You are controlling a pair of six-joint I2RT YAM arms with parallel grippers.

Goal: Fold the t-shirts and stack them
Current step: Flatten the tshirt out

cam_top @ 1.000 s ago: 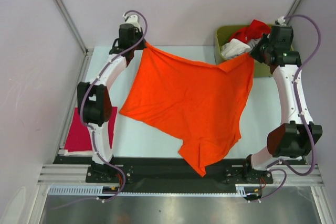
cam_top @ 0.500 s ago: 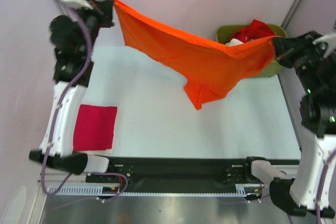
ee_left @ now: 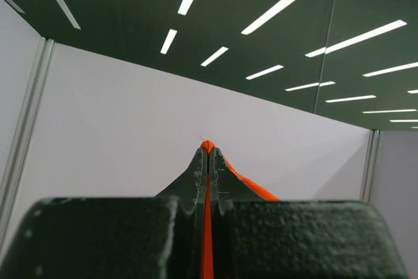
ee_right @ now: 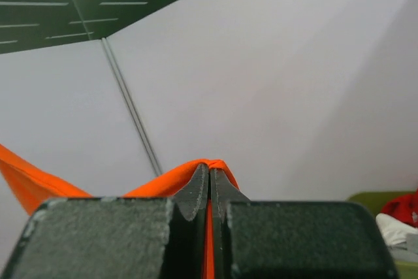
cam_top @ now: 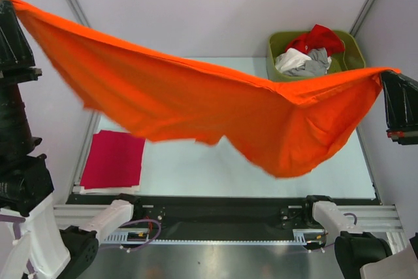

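Observation:
The big orange t-shirt (cam_top: 196, 106) hangs stretched high above the table between both arms, sagging in the middle. My left gripper (cam_top: 8, 6) is at the top left edge of the top view, shut on one corner of the orange t-shirt (ee_left: 208, 227). At the right edge, the right gripper (cam_top: 386, 78) is shut on the opposite corner (ee_right: 208, 246). A folded magenta-red t-shirt (cam_top: 116, 159) lies flat at the table's near left. Red (cam_top: 317, 37), white (cam_top: 292, 62) and grey (cam_top: 318, 63) t-shirts are heaped in the bin.
An olive-green bin (cam_top: 351, 53) stands at the far right corner of the white table (cam_top: 196, 168). Grey panel walls enclose the cell on the left, back and right. Both arm bases sit on the black rail (cam_top: 215, 210) at the near edge.
Both arms have swung the orange t-shirt up off the table, pulled it much wider and brought it toward the camera. The folded magenta-red t-shirt is now uncovered.

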